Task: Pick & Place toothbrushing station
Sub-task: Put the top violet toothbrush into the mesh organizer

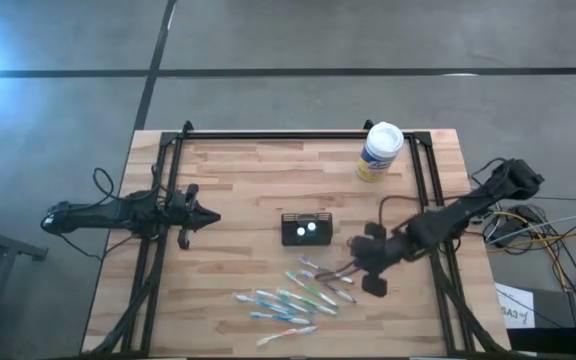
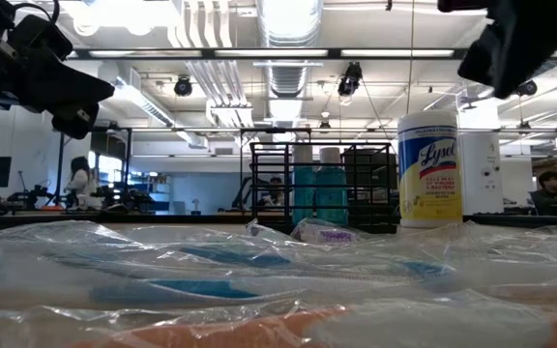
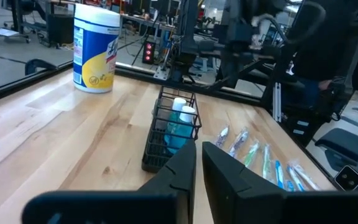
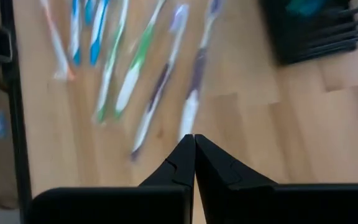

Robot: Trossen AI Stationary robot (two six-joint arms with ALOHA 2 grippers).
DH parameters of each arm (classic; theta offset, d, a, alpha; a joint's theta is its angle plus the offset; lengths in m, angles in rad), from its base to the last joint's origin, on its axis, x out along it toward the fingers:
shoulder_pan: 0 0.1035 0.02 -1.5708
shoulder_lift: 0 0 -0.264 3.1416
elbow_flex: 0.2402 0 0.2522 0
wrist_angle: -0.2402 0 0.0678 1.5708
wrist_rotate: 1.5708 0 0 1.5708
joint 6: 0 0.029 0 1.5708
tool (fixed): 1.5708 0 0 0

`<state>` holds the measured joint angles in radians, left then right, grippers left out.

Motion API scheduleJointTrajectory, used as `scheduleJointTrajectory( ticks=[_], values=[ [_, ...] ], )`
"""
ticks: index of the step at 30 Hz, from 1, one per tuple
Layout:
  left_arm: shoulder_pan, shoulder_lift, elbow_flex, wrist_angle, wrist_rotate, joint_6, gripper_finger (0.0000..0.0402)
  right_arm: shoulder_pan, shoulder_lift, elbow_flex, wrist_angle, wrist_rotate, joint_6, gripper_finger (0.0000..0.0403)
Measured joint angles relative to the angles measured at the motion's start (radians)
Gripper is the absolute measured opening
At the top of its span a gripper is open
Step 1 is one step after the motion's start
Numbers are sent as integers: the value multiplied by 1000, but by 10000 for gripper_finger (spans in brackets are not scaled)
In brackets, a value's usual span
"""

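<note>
Lower centre of high view: wrapped toothbrushes (image 1: 293,300) scattered on wooden table (image 1: 238,190). Right gripper (image 1: 352,243), fingers pressed together, empty, hovers just above right end of that scatter. Frame centre: toothbrushing station (image 1: 307,229), black wire holder with two blue-white bottles inside, upright, untouched. Mid-left: left gripper (image 1: 211,216), fingers nearly touching, narrow gap, holds nothing, waits. Upper right: wipes canister (image 1: 379,151). Step, judged: approach to first toothbrush. Next move needs fingers spread, then descent over one handle.

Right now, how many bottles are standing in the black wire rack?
2. Both teal bottles stand side by side in the black wire rack at the table's middle: one toward the left arm, one toward the right. Any others would be hidden.
</note>
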<state>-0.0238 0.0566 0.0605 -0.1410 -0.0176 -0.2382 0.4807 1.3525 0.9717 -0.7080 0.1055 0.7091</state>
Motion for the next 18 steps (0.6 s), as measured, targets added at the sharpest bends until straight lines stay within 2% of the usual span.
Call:
scheduleJointTrajectory(
  ticks=[2,6,10,18],
  values=[
    [0,0,0,0,0,0,31,22,42,15,1,5,22,8],
    [0,0,0,0,-1,-2,28,37,117,49,-15,85,96,9],
    [0,0,0,3,-1,-2,30,39,190,83,-19,89,104,20],
    [0,0,0,6,-1,-2,26,38,328,157,-25,81,74,107]
  ],
)
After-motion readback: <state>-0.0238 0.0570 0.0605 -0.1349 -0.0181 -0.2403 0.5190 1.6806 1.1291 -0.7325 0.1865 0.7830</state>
